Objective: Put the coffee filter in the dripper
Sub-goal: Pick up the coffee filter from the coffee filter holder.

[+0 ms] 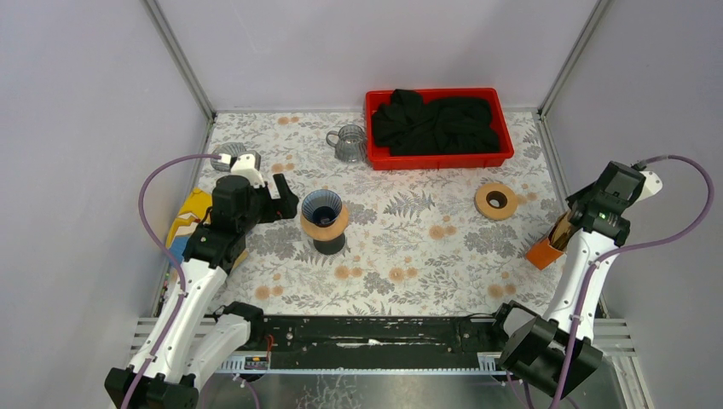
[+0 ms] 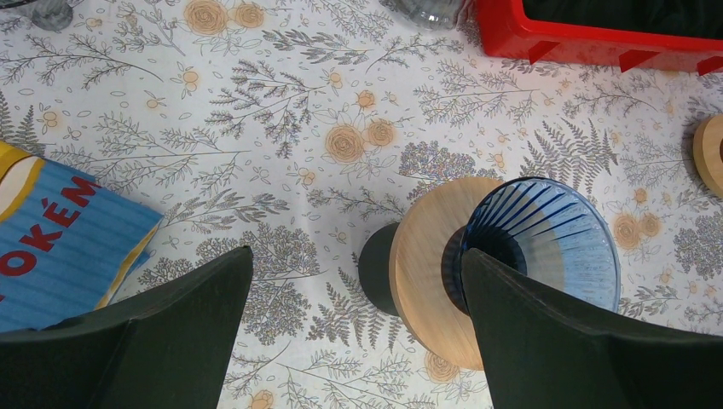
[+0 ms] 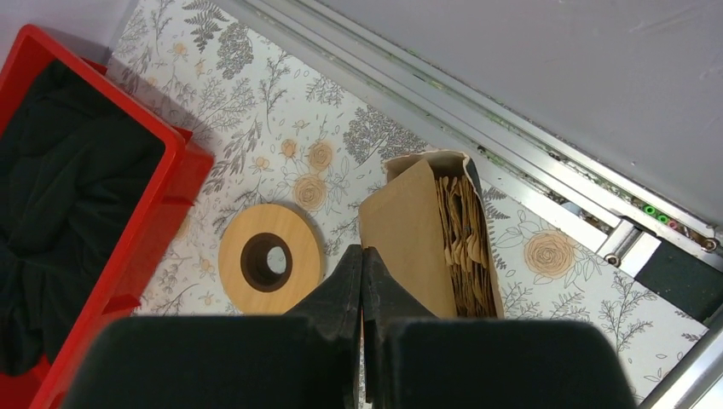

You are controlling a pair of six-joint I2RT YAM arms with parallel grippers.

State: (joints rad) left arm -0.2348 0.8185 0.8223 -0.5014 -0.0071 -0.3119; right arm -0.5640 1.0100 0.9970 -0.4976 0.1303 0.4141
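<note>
The dripper (image 1: 322, 207) is a blue ribbed glass cone in a wooden collar on a black base, left of the table's middle, and it looks empty. In the left wrist view the dripper (image 2: 546, 237) lies just beyond my right finger. My left gripper (image 1: 288, 201) is open and empty just left of the dripper; it also shows in its wrist view (image 2: 356, 256). The coffee filters (image 3: 465, 239) stand in an open brown box (image 1: 550, 244) at the right edge. My right gripper (image 1: 564, 228) hovers over that box, jaws shut on a filter.
A red bin (image 1: 439, 158) with black cloth stands at the back. A glass mug (image 1: 349, 143) is left of it. A wooden ring (image 1: 496, 201) lies left of the filter box. A blue and yellow packet (image 1: 189, 215) lies by the left wall.
</note>
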